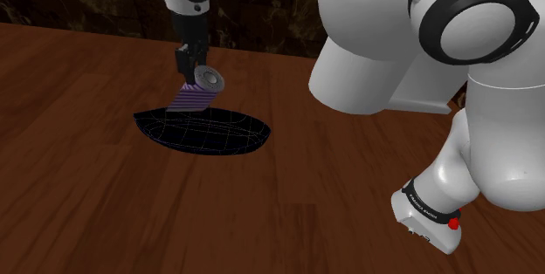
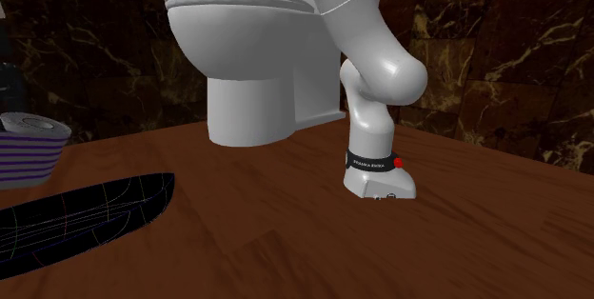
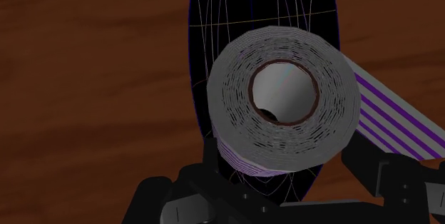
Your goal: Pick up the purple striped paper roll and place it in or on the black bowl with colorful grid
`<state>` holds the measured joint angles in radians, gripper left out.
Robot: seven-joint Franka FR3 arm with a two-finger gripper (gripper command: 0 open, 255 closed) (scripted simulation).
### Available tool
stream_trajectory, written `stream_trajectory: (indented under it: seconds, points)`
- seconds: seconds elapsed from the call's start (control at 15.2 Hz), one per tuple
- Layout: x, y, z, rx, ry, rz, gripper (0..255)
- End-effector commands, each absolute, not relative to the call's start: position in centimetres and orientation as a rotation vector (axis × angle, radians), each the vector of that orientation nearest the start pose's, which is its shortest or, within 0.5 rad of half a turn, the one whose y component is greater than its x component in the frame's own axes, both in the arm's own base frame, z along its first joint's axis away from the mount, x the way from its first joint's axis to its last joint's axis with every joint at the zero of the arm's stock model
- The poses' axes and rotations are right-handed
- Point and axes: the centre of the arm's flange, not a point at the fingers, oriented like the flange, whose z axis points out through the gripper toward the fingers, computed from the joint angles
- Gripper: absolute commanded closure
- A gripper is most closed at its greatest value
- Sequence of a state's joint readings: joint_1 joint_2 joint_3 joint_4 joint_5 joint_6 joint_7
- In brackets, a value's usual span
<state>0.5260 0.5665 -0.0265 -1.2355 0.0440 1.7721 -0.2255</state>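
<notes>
A: Status of tool (image 1: pixel 193 78) and paper roll (image 1: pixel 194 98)?
B: Clamped on the paper roll's striped sides; held tilted over the black bowl (image 1: pixel 236 138) so release should drop it inside; contact unclear.

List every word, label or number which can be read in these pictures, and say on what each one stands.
"FRANKA EMIKA": small white letters on the black band around the foot of the arm, barely legible.
No text seen on the paper roll, the bowl or the toilet.
</notes>
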Motion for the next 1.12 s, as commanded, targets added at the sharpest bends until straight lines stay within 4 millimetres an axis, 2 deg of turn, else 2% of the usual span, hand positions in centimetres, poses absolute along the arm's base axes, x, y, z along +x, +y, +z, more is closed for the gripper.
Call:
stream_trajectory:
  seconds: [0.0, 0.53, 1.06]
  points:
    - [62.5, 35.1, 42.9, -2.917, -1.097, 0.050, 255]
    - [62.5, 35.1, 38.3, -2.917, -1.097, 0.050, 255]
    - [62.5, 35.1, 38.3, -2.917, -1.097, 0.050, 255]
